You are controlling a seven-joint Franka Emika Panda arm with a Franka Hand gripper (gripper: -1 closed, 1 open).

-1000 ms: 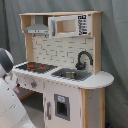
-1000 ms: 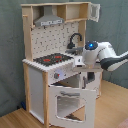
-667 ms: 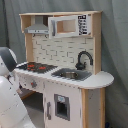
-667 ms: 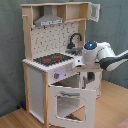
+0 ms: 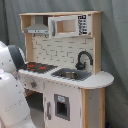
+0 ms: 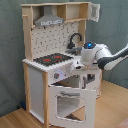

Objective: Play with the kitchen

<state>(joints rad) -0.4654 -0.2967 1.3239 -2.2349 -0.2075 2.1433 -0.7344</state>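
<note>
1. In the second exterior view the oven door hangs open, swung out sideways from the front of the kitchen.
2. Just above it the arm reaches in from the second exterior view's right, its gripper low by the counter edge; whether the jaws are open or holding anything, I cannot tell.
3. On the counter sit the hob and, behind the arm, the faucet.
4. The hood hangs up top.
5. In the first exterior view the sink lies beside the hob, arm at the first exterior view's left.
</note>
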